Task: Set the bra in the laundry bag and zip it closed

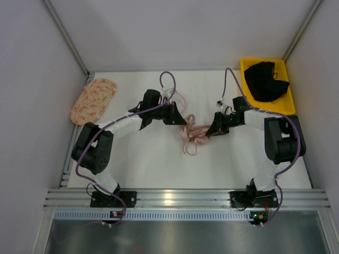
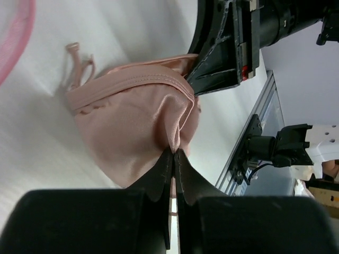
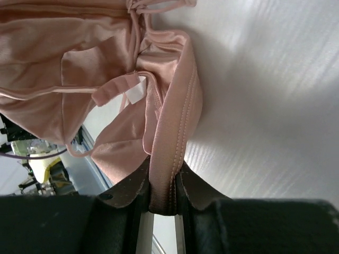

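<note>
The pale pink bra (image 1: 192, 136) hangs bunched between my two grippers at the middle of the white table. My left gripper (image 1: 185, 119) is shut on a fold of its satin cup (image 2: 127, 121); the jaws (image 2: 174, 153) pinch the fabric tight. My right gripper (image 1: 211, 129) is shut on the bra's stitched band (image 3: 172, 116), which runs between its jaws (image 3: 163, 172). The right gripper (image 2: 214, 71) also shows in the left wrist view, holding the far side of the bra. Of the laundry bag only a pink rim arc (image 2: 22, 32) shows, on the table beside the left gripper.
A peach patterned oval fabric piece (image 1: 94, 100) lies at the far left. A yellow bin (image 1: 288, 108) holding a black garment (image 1: 267, 80) stands at the far right. An aluminium rail (image 1: 185, 198) runs along the near edge. Grey walls close in three sides.
</note>
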You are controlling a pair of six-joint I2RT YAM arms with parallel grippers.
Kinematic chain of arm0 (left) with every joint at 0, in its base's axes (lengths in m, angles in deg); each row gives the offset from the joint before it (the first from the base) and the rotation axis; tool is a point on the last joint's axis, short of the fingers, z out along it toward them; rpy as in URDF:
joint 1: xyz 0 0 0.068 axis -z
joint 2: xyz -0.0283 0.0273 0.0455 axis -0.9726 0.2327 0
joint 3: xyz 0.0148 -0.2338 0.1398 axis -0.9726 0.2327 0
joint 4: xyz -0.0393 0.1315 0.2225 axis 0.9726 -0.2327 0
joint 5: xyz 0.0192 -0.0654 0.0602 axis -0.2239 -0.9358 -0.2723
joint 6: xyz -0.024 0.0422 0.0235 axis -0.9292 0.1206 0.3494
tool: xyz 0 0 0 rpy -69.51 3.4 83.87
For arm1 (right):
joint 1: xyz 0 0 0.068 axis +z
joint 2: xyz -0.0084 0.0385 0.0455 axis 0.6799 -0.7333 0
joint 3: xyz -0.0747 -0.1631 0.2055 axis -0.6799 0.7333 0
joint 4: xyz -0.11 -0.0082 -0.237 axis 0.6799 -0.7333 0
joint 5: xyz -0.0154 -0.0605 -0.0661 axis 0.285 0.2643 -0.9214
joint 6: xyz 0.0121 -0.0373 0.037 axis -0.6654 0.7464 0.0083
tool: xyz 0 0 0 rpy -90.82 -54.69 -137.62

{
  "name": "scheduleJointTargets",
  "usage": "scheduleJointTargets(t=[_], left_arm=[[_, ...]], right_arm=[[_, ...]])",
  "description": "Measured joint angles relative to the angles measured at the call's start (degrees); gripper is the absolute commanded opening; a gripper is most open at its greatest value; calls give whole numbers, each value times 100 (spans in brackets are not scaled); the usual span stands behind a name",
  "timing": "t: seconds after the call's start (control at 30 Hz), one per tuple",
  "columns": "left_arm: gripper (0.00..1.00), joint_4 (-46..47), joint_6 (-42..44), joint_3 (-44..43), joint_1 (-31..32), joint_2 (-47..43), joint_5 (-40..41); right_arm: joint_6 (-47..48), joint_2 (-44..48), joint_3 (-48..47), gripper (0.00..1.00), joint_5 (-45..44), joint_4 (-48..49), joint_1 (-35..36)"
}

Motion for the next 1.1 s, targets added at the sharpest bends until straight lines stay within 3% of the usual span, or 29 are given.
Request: scheduleJointTargets(t=[0.27,0.33,0.43,0.6,0.87,1.1], left_arm=[[0,293,-337,-931,691,1283,-37],[0,365,-396,-1054,807,1580,-39],[0,411,-448,-1191,920,1921,-37],[0,610,-640,-1217,964,2229,-37],[0,920,-1097,-1305,964,2382,-44],[0,1211,-1537,-1405,966,2439,-96]], right_arm=[[-7,133,13,23,-46,149,229],[-9,157,13,32,-61,166,251],[11,170,13,56,-55,153,254],[269,262,13,74,57,-125,251],[52,389,17,76,155,-114,254],[-343,310,22,68,127,284,358]])
